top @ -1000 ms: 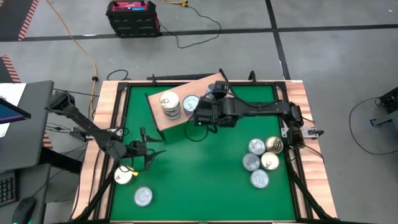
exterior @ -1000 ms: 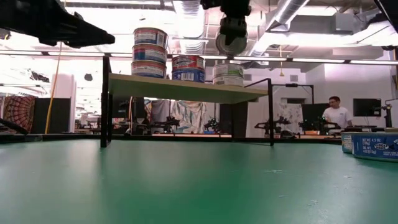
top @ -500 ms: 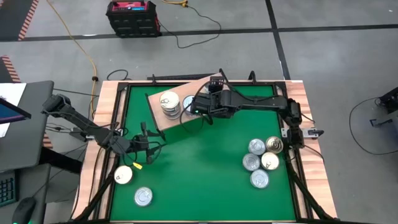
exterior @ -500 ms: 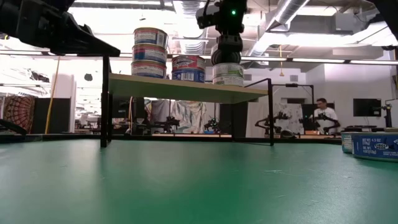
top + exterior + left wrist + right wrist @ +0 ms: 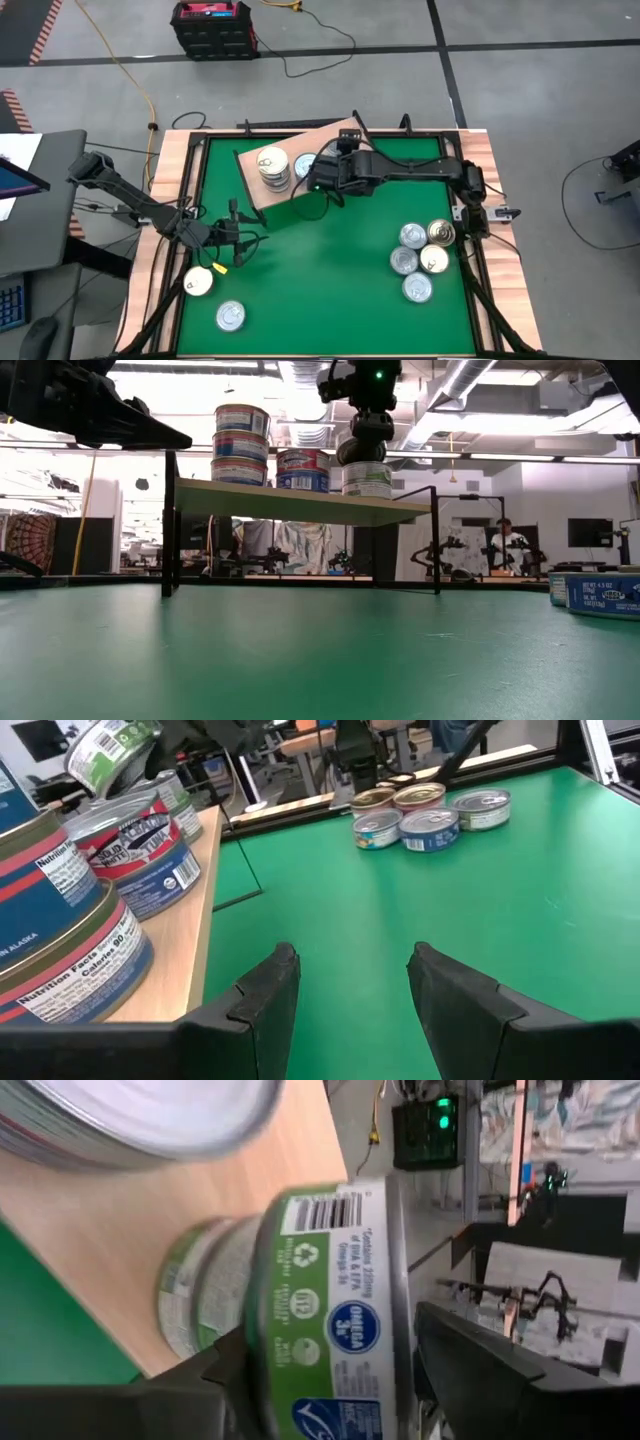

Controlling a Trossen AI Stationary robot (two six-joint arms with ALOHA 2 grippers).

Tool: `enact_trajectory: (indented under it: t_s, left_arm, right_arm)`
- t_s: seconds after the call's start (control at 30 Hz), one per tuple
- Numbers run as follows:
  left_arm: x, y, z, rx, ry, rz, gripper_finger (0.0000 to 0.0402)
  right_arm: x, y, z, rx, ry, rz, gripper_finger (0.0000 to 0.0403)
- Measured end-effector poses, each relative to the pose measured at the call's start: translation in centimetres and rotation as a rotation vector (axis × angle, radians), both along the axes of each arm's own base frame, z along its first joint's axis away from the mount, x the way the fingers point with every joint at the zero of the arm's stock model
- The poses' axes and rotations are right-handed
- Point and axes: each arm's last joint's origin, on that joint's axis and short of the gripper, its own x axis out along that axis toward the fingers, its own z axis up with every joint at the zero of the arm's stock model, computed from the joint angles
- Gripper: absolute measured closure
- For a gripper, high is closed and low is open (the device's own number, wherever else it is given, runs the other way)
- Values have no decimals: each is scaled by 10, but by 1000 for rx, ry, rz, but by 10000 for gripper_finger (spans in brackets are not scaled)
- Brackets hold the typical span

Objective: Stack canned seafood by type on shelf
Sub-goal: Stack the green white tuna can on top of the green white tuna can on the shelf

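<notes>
The right gripper (image 5: 366, 452), jaws spread, sits over a green-labelled can (image 5: 367, 479) on the shelf (image 5: 300, 503), upper centre of the high view. The left gripper (image 5: 240, 240) hovers parted and empty at centre left. Five cans (image 5: 420, 258) cluster on the table (image 5: 330, 270), right.

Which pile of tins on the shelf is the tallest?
The pile of three tins at the shelf's far-left end in the low view; the red-labelled tin beside it stands lower.
</notes>
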Motion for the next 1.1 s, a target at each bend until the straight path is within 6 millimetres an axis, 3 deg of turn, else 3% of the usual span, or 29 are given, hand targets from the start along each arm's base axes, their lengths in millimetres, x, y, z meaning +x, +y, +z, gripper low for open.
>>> enact_trajectory:
  t_s: [0.3,1.1]
  left_arm:
    - [0,0,0,-3,1,-16,221]
    - [0,-1,0,-15,4,-25,221]
  right_arm:
    - [-6,10,5,4,9,12,134]
    - [-17,5,12,86,-63,-54,133]
